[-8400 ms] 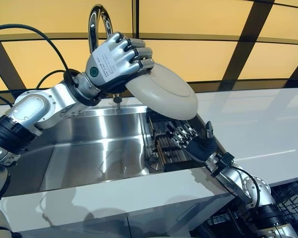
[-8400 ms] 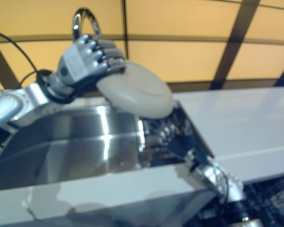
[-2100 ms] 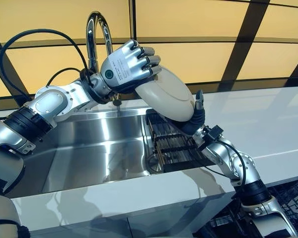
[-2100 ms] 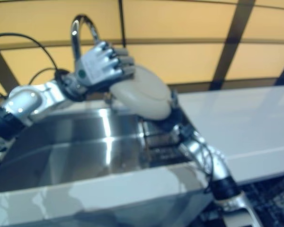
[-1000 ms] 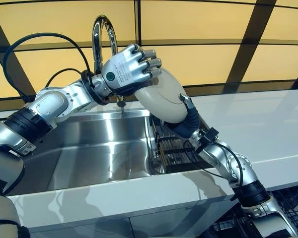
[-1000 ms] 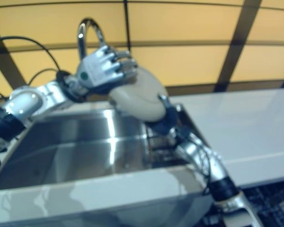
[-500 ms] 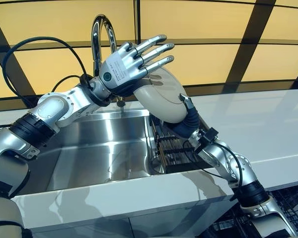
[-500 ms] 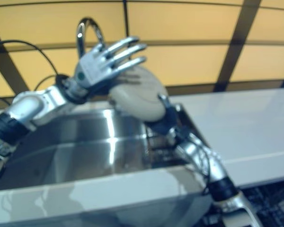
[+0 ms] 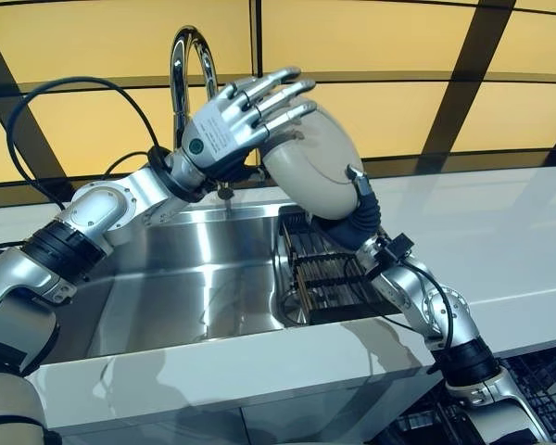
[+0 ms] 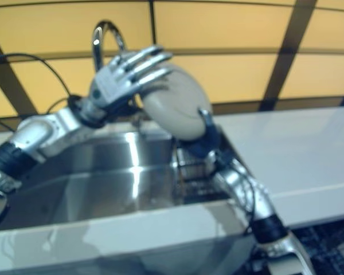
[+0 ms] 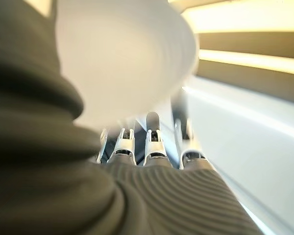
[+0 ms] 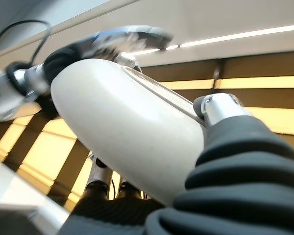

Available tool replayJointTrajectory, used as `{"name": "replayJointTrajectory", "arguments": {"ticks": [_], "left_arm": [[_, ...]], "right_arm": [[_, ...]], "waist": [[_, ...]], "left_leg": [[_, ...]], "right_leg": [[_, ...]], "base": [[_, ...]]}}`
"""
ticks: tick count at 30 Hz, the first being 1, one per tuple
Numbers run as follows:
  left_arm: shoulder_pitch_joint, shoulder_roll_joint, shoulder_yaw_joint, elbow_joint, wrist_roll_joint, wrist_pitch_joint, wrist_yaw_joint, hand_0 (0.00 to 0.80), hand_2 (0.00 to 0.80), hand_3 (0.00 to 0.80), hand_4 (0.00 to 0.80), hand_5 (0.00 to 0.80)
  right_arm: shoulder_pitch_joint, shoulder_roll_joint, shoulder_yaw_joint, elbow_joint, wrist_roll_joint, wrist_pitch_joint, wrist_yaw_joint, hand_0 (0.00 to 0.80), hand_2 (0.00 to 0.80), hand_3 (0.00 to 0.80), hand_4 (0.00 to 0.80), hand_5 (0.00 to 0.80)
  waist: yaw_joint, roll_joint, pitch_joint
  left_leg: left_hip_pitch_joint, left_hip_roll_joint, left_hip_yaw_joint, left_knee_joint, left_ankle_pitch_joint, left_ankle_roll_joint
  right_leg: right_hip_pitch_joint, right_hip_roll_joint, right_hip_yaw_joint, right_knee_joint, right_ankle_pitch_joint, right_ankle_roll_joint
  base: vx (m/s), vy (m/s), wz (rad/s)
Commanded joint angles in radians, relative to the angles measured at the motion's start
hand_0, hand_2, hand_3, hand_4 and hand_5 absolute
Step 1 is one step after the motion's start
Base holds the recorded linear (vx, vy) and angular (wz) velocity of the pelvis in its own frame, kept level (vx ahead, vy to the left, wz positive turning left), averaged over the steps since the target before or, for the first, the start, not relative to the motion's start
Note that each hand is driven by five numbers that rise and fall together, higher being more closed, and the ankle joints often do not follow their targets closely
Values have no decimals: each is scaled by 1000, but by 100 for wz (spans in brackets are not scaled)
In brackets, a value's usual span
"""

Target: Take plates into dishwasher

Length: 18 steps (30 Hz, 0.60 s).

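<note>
While left robot hand (image 9: 224, 130) splays, smooth oval plate (image 9: 313, 159) in right robot hand's (image 9: 360, 215) grasp

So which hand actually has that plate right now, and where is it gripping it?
The right hand holds the plate by its lower edge, thumb over the rim. The left hand is open, fingers straight beside the plate's top.
</note>
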State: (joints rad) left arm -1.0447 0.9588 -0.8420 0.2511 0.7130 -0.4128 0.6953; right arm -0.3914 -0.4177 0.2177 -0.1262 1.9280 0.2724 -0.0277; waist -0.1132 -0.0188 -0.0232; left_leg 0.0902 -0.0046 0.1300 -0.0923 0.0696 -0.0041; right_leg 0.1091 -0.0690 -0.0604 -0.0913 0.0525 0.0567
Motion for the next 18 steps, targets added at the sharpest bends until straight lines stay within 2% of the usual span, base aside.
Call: {"name": "replayJointTrajectory", "arguments": {"ticks": [1,12,16,18], "left_arm": [[-19,19,38,95,0,-23,-12,0,0,0,0,0],[114,45,93,149,41,-67,2,0,0,0,0,0],[159,53,122,176,21,-69,15,0,0,0,0,0],[195,53,153,191,-10,-60,23,0,0,0,0,0]], "right_arm": [[-145,-5,-141,-124,5,-49,33,800,800,800,800,800],[-130,-18,-176,-123,-20,-70,31,800,800,800,800,800],[-123,-27,-192,-117,-52,-108,14,800,800,800,800,800],[-117,-33,-211,-107,-126,-149,-2,800,800,800,800,800]], "waist": [[30,13,36],[40,17,34],[42,16,35],[45,15,36]], "left_leg": [[20,-31,-27,5,-72,-7],[15,-36,-32,5,-71,-6],[14,-37,-33,5,-70,-5],[14,-37,-34,5,-70,-5]], "right_leg": [[4,45,-85,4,-17,21],[-3,42,-82,4,-15,22],[-3,41,-82,4,-15,23],[-2,40,-81,4,-15,22]], "base": [[0,0,0],[0,0,0],[0,0,0],[0,0,0]]}}
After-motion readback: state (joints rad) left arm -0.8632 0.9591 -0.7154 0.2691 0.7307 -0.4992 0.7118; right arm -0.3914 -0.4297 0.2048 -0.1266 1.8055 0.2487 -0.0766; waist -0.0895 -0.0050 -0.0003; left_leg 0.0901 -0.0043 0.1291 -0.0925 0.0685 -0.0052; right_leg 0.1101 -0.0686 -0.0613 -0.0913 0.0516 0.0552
